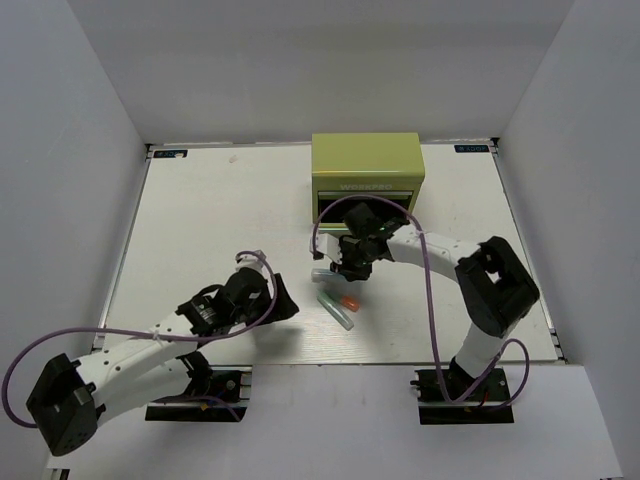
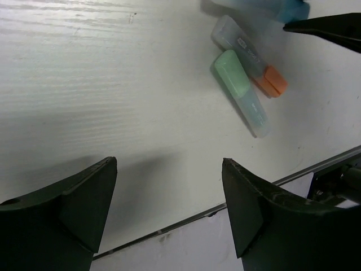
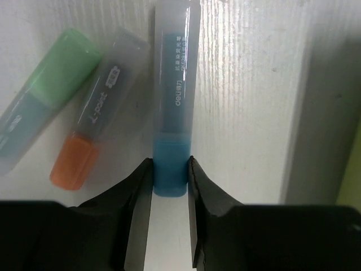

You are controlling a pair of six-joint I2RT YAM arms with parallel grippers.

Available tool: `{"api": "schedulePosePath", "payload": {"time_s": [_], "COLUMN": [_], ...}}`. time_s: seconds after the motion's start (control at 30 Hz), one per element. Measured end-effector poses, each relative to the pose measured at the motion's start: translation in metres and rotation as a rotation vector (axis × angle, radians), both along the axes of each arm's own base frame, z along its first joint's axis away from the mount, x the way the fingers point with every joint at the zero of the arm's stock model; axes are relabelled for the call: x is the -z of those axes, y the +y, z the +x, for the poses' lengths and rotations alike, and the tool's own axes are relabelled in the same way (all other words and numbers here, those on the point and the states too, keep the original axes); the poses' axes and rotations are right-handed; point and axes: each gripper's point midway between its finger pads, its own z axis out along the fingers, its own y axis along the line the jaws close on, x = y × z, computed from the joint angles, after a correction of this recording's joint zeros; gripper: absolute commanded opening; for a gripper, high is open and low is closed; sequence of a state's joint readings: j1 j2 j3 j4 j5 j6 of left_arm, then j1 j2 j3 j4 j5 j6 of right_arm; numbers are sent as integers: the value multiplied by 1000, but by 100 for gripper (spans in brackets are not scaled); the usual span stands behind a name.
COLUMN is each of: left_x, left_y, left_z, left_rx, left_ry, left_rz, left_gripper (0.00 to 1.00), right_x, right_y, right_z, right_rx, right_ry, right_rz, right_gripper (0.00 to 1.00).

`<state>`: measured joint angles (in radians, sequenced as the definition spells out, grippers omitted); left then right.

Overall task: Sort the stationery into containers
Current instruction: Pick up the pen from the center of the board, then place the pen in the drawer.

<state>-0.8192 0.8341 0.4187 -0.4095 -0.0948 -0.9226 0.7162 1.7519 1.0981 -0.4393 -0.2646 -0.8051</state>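
Note:
Two highlighters lie on the white table in front of the yellow-green chest (image 1: 366, 160). My right gripper (image 3: 170, 164) is shut on the blue cap end of the light-blue highlighter (image 3: 175, 84), both fingertips touching the cap, and the pen is being lifted off the table. In front of it lie the orange-capped highlighter (image 3: 93, 130) and the green one (image 3: 45, 96), side by side. My left gripper (image 2: 169, 164) hovers open and empty near the table's front edge, with the green highlighter (image 2: 240, 90) and the orange one (image 2: 251, 65) ahead of it to the right.
The chest stands at the back middle of the table (image 1: 200, 230), with its drawer front facing the arms. White walls enclose the table on three sides. The table's front edge strip (image 2: 186, 220) runs just under my left gripper.

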Motion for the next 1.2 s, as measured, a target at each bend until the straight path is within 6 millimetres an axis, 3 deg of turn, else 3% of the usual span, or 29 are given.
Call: {"api": "schedulePosePath", "payload": {"time_s": [0.1, 0.3, 0.4, 0.5, 0.73, 0.8, 0.93, 1.2], "left_x": [-2, -1, 0, -1, -3, -3, -4, 1], "left_y": [-10, -37, -47, -53, -60, -62, -68, -83], "left_z": [4, 21, 29, 33, 31, 30, 26, 22], "left_rx": [59, 206, 281, 335, 382, 370, 304, 124], "left_ry": [-2, 9, 1, -16, -8, 10, 76, 250], "left_rz": [23, 117, 162, 185, 176, 157, 101, -6], "left_gripper": [80, 74, 72, 72, 72, 72, 73, 73], "right_x": [-27, -121, -146, -145, -115, -111, -108, -116], "right_y": [-1, -2, -14, -31, -67, -73, -78, -77], "right_z": [2, 29, 44, 61, 104, 116, 137, 147], "right_rx": [0, -13, -4, 20, 66, 79, 92, 130], "right_ry": [-44, -313, -421, -470, -485, -487, -498, -495], "right_rz": [28, 143, 139, 79, -89, -120, -154, -130], "right_gripper": [8, 8, 7, 7, 7, 10, 43, 48]}}
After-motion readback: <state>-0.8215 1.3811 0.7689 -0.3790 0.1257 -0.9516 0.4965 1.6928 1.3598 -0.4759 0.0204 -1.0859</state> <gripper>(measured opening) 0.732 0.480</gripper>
